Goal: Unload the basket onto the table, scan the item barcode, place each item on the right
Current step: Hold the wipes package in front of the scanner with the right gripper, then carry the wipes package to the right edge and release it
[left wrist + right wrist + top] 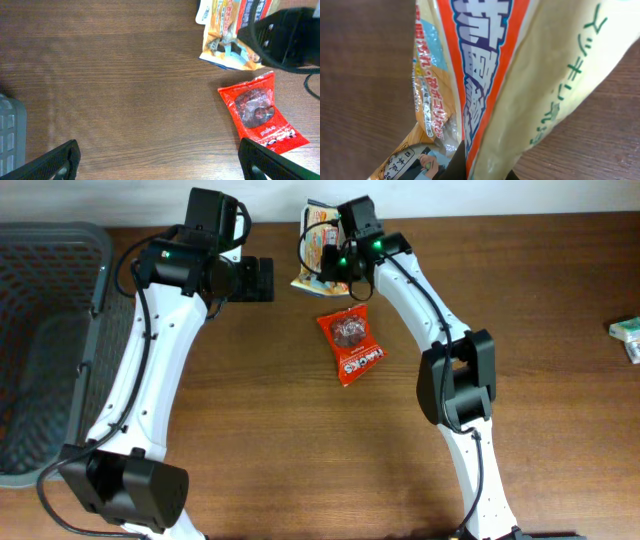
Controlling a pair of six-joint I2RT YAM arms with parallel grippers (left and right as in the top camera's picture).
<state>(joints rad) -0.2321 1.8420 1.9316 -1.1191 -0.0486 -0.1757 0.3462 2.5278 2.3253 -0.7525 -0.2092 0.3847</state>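
Pressed close against the right wrist lens, the bag of cleaning wipes fills over half the view, cream and orange with blue lettering. The right pincer (pixel 482 172) is pressed together on a fold of it, the dark fingertips showing at the bottom edge. From overhead, that bag (pixel 318 240) sits far and middle, its top edge reaching the far edge of the table (pixel 560 440), with the right pincer (pixel 328 265) gripping it from the right. Whether its lower corner touches the wood cannot be told.

Just near of the bag lies a red packet (pixel 351 345), flat on the wood and tilted, apart from the bag's lower corner by a thin strip of table. The left wrist view shows that gap between bag (pixel 225 30) and red packet (pixel 257 112).

The left pincer (pixel 258 280) hovers just left of the bag, spread wide with nothing between its fingers (pixel 55 160). Bare wood runs under it and off to the left.

A grey basket (pixel 40 340) takes up the left edge of the table, its rim close beside the left arm. At the far right edge sits a small box (pixel 627 335), well apart from everything. Between it and the right arm, and across the near middle between the two arms, the table is bare wood.
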